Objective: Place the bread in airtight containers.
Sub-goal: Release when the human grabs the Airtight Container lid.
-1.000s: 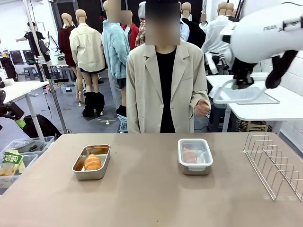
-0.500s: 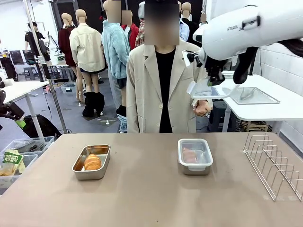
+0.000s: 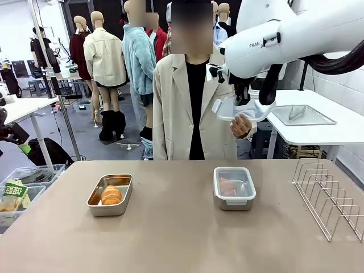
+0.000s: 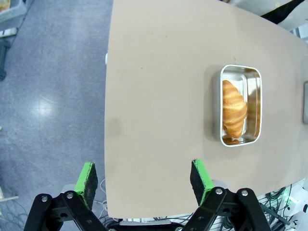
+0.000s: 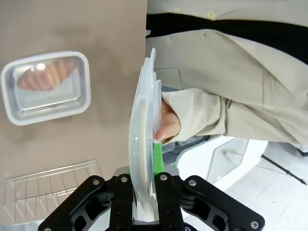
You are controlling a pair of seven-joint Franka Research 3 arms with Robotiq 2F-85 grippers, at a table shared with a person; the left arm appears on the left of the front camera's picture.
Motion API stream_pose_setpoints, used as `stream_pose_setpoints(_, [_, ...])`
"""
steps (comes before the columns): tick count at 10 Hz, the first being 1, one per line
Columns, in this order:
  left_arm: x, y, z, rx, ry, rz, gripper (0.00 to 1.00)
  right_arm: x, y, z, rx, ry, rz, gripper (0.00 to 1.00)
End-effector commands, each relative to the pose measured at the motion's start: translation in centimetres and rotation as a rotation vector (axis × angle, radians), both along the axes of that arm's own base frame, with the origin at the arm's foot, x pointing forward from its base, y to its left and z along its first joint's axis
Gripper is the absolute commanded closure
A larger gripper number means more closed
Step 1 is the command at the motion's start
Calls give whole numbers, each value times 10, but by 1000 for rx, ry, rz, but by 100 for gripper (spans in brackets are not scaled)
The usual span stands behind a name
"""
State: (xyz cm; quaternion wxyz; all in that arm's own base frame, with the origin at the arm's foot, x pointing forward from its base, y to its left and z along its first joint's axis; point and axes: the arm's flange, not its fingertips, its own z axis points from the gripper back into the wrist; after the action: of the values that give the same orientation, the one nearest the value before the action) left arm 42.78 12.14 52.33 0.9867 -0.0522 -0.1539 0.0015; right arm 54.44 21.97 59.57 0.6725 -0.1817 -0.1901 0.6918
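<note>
The right gripper hangs high above the far table edge, in front of the person's chest, its jaws pinching a clear plastic lid by one edge. The right wrist view shows that lid edge-on between the fingers, with the person's hand just behind it; the hand grips the lid too.

On the tan table, the open steel container sits left of centre with one croissant roll inside, no lid on it. The lidded container stands right of centre, well apart from the first, a roll dimly visible through its clear cover. A wire rack occupies the right edge. Broad bare tabletop lies between and in front of the two containers.

The left gripper hovers over the table's left edge, jaws spread wide with nothing between them. Its wrist view shows the open container from above, the roll lying lengthwise against one long wall, leaving a bare strip of pan floor on the other side, and grey floor beyond the table's curved edge.
</note>
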Motion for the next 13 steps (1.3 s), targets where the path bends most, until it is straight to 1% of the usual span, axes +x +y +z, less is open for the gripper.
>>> stream_pose_setpoints(1, [-1,2,0,-4,-7,5,0,8,5,2,-30,-3,-34,100])
stream_pose_setpoints(3, [-1,2,0,-4,-7,5,0,11,5,3,-34,14,-40,100])
stream_pose_setpoints(4, [-1,2,0,-4,-7,5,0,10,5,4,-40,35,-46,100])
stream_pose_setpoints(5, [-1,2,0,-4,-7,5,0,3,-1,8,-39,100,-70,81])
stream_pose_setpoints(6, [-1,2,0,-4,-7,5,0,-15,-19,20,-22,138,-74,63])
stream_pose_setpoints(7, [-1,2,0,-4,-7,5,0,-35,-51,36,-18,250,-85,44])
stream_pose_setpoints(9, [-1,2,0,-4,-7,5,0,-51,-115,51,-1,444,-95,8])
stream_pose_setpoints(10, [-1,2,0,-4,-7,5,0,-56,-140,48,13,512,-101,0])
stream_pose_setpoints(11, [-1,2,0,-4,-7,5,0,-60,-161,40,10,575,-94,0])
stream_pose_setpoints(13, [-1,2,0,-4,-7,5,0,-54,-191,17,37,682,-90,0])
